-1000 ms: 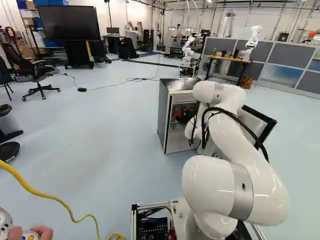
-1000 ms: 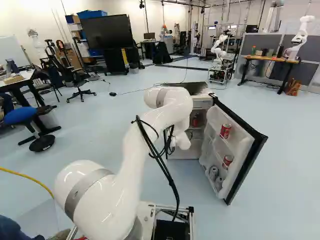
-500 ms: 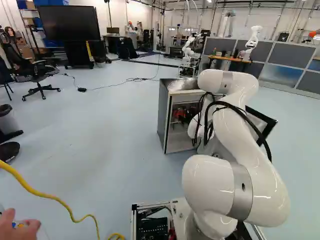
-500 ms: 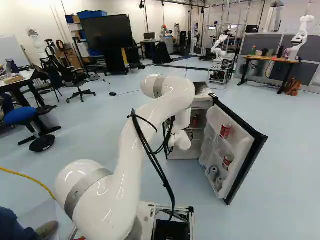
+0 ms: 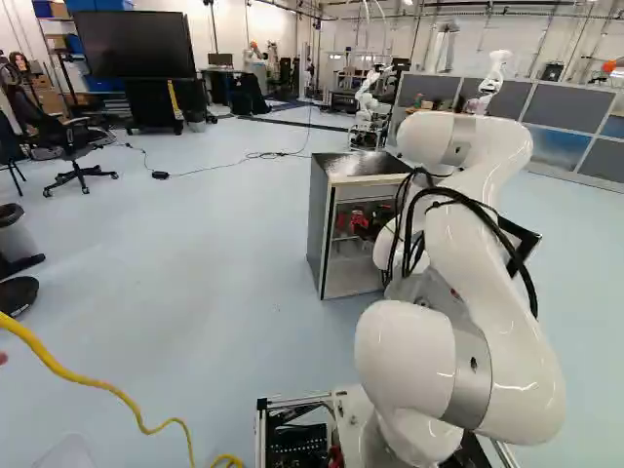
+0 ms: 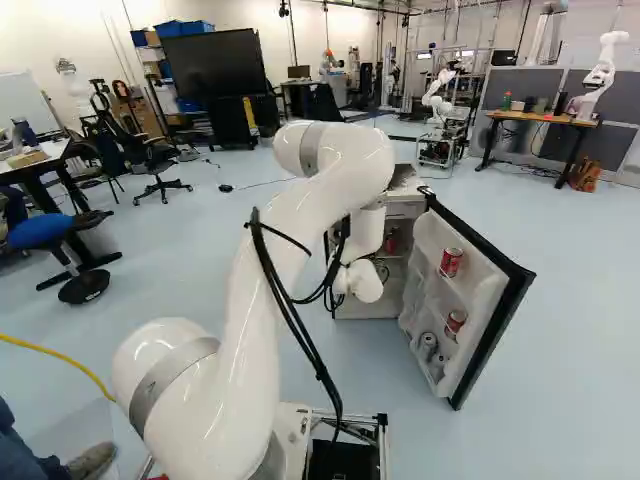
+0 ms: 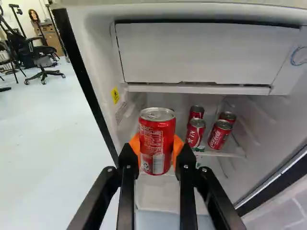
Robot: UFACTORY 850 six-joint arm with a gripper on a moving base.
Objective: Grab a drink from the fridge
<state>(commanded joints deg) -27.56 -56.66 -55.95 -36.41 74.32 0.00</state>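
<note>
In the left base view my gripper (image 5: 373,226), mostly hidden by the arm, shows dark at the open front of the fridge (image 5: 315,224). The wrist view has the gripper (image 7: 157,149) shut on a red can (image 7: 157,139), which stands upright between its orange pads. Beyond and beside the held can, several more red cans (image 7: 194,133) stand on a shelf (image 7: 223,152), under the white freezer compartment (image 7: 196,55). The fridge door (image 6: 495,305) stands open, holding a red can (image 6: 451,262), another red can (image 6: 456,321) and silvery cans (image 6: 428,345).
The fridge's side wall (image 7: 88,52) and the freezer's lower lip (image 7: 199,89) lie close around the gripper. Another robot (image 6: 438,100) stands beyond the fridge. A yellow cable (image 5: 97,385) lies left of the base, and an office chair (image 5: 73,146) stands farther off.
The arm's elbow has risen, shifting right in the left base view, and the wrist has moved slightly. The base has stayed put. A hand at the left base view's lower left has mostly moved out.
</note>
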